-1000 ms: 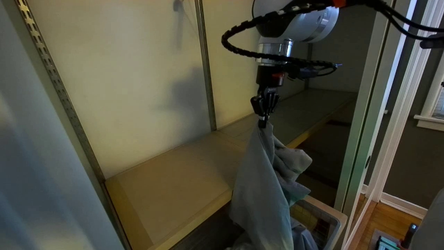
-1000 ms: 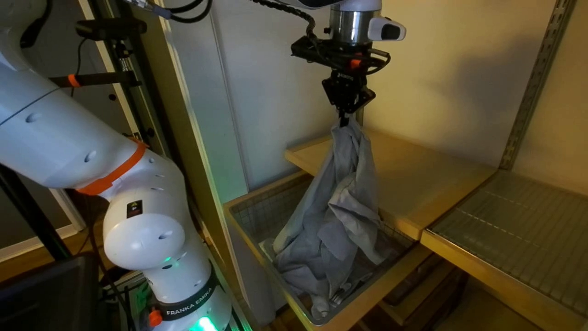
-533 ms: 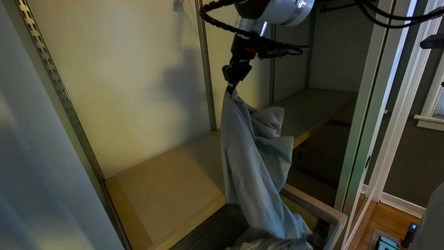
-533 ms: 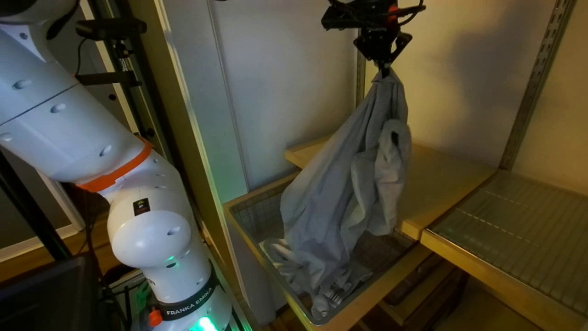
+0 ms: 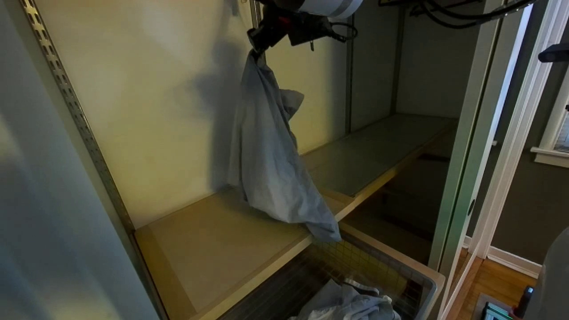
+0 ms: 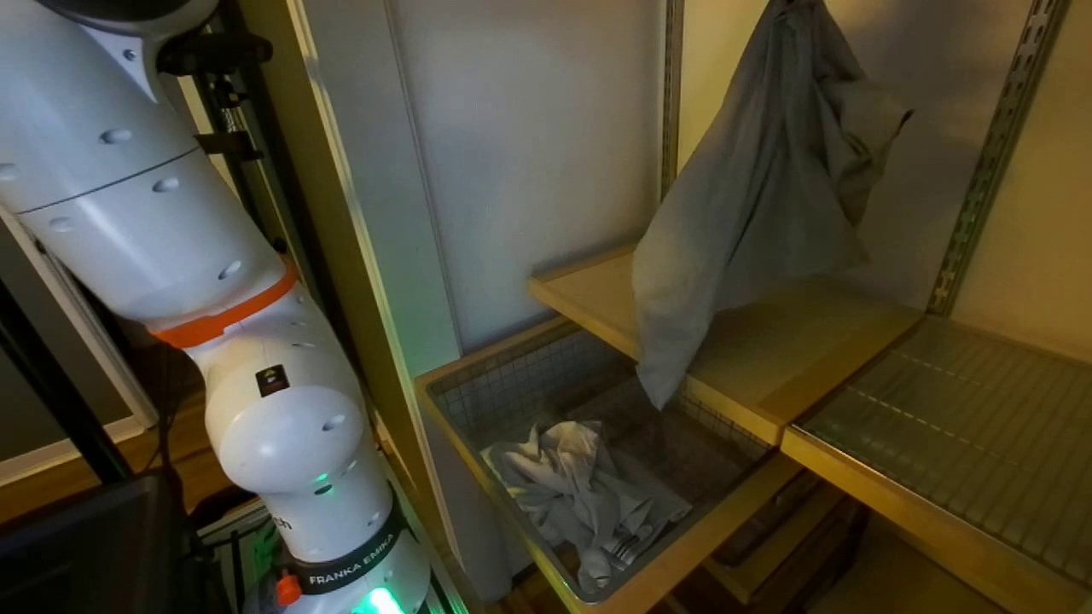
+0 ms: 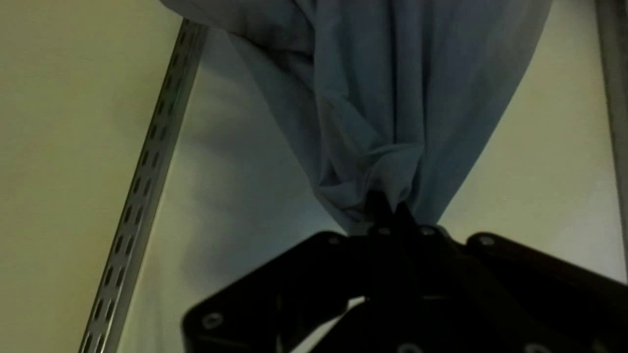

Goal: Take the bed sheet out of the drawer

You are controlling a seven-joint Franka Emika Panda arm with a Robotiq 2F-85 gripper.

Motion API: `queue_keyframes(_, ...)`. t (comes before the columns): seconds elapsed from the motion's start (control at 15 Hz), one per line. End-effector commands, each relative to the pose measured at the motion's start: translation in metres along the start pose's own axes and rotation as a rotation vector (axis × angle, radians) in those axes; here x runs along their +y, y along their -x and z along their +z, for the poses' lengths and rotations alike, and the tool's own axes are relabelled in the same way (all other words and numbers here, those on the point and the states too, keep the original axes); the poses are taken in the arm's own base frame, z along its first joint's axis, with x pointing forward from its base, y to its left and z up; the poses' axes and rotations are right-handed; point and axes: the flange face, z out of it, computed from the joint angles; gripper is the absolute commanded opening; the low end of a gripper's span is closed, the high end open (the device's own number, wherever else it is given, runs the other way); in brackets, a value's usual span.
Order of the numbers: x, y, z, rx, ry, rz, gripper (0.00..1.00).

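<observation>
The grey-blue bed sheet hangs from my gripper, bunched at the top. It shows in both exterior views. In the wrist view my gripper is shut on the sheet, fingertips close together in its folds. The gripper is out of view in an exterior view above the sheet. The drawer is a pulled-out wire basket with a wooden rim. The sheet's lower tip hangs near the drawer's inner end; I cannot tell if it touches. More crumpled grey cloth lies in the drawer.
A wooden shelf lies behind the drawer, under the sheet. A ribbed shelf adjoins it. The closet back wall is behind the sheet, with slotted metal rails. A door panel and robot base flank the drawer.
My gripper has risen and moved toward the back wall with the sheet. The sheet's lower part has come up from the drawer's contents, leaving the crumpled cloth there in view.
</observation>
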Motion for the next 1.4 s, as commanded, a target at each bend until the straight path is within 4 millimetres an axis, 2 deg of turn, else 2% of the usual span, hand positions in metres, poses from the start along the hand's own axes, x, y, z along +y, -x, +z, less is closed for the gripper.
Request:
queue_keyframes(0.0, -0.008, -0.022, 0.013, 0.180, 0.082, -0.069, 0.00)
queue_keyframes(0.13, -0.015, -0.012, 0.031, 0.237, 0.108, -0.097, 0.00)
queue_keyframes(0.27, -0.025, 0.006, 0.052, 0.256, 0.100, -0.097, 0.00)
queue_keyframes(0.53, -0.064, 0.058, 0.098, 0.174, 0.027, -0.122, 0.00)
queue_keyframes(0.67, -0.084, 0.083, 0.112, 0.099, -0.024, -0.132, 0.00)
queue_keyframes(0.8, -0.095, 0.109, 0.126, 0.024, -0.049, -0.149, 0.00)
queue_keyframes(1.13, -0.086, 0.176, 0.155, -0.248, -0.081, -0.132, 0.00)
queue_keyframes(1.33, -0.086, 0.207, 0.165, -0.410, -0.120, -0.133, 0.00)
